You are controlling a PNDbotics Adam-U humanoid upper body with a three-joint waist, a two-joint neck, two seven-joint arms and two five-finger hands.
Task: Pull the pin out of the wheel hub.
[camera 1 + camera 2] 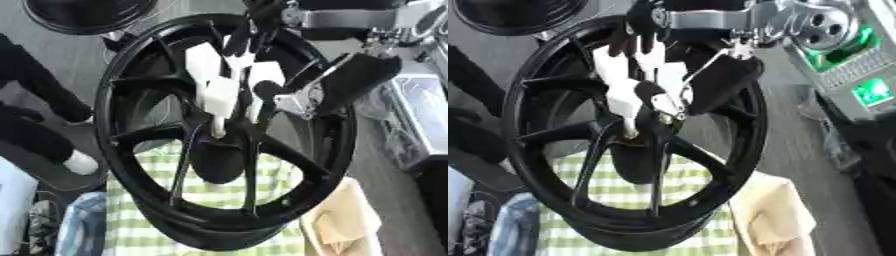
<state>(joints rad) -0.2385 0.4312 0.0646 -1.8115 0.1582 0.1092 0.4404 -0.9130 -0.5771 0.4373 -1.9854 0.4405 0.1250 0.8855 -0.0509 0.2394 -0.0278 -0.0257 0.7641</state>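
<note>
Black and glossy, 1 spoked metal wheel [223,135] lies face up over a green-and-white checked cloth [219,192], its hub [219,150] near the middle of the view. From the hub 4 white block-headed pins stick up toward the robot's right hand [229,75], which reaches in from the upper right above the spokes. The hand's fingers [219,97] are bent downward and bunched around one pin's upper end; they look closed on it, though whether the thumb actually meets it from the far side is hidden. The left hand shows in neither view.

Each pin looks thick-headed, rigid and smooth, so it would probably slip unless pinched near the exposed top, and it should come out best along its own axis, since a sideways tug could jam it. The wheel looks heavy and stiff, unlikely to shift much. A 2nd dark wheel [87,15] sits at the top left, well apart, and 1 beige cloth [346,225] lies just beside the rim at lower right.
</note>
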